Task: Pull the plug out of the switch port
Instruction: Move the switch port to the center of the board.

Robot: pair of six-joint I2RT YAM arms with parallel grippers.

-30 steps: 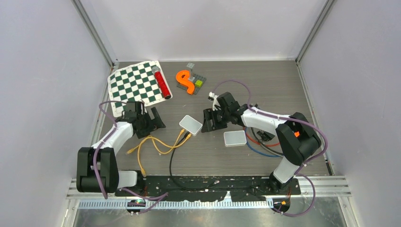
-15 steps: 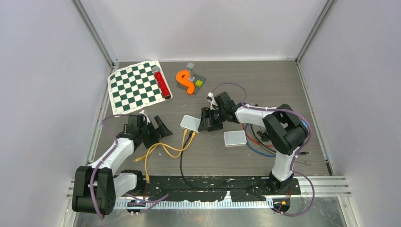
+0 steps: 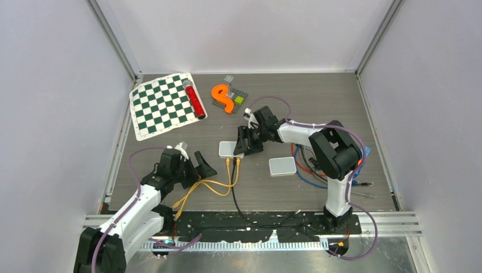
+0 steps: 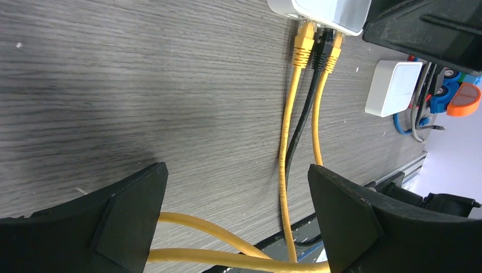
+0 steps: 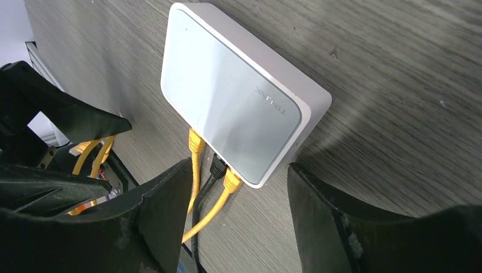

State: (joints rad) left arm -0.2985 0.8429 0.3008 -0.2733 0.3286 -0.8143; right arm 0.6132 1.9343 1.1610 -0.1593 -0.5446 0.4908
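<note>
Small white plastic network switch (image 3: 230,149) at centre of top view, on grey wood-grain worktop (image 3: 329,102). Three plugs in its lower edge: yellow plug (image 5: 196,142), black plug (image 5: 217,166), second yellow plug (image 5: 232,181).

Left end effector (image 4: 236,193): jaws wide apart, empty, lower left of switch.

Right end effector (image 5: 236,210): jaws apart, nothing clamped, at switch's right edge.

Plugs likely rigid and latch-held, cables limp: take plug body, not cable. Switch looks light, may slide unless braced.

Plugs packed tight, little finger room. Open worktop below for pull.

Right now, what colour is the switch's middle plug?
The middle plug is black, clearest in the right wrist view.
</note>
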